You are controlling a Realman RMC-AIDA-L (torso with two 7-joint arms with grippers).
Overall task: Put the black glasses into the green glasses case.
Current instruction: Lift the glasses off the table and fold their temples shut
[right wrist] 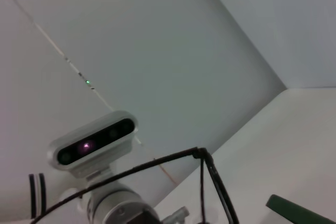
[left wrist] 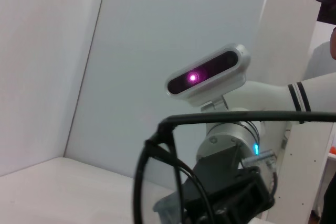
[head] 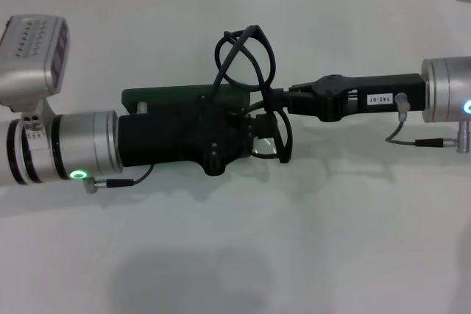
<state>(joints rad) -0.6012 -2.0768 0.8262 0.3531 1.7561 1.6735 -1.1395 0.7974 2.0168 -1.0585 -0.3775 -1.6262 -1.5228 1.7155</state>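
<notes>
The black glasses hang above the table between my two grippers, with one round rim toward the back and the other toward the front. My right gripper reaches in from the right and is shut on the frame near the bridge. From the left, my left gripper reaches to the lens frame. Its black body covers most of the green glasses case, which lies on the table beneath it. Both wrist views show the glasses close up: the frame in one, a temple in the other. A corner of the case shows too.
The white table runs to a white wall at the back. Each wrist view shows the other arm's camera, the right arm's and the left arm's. Nothing else lies on the table.
</notes>
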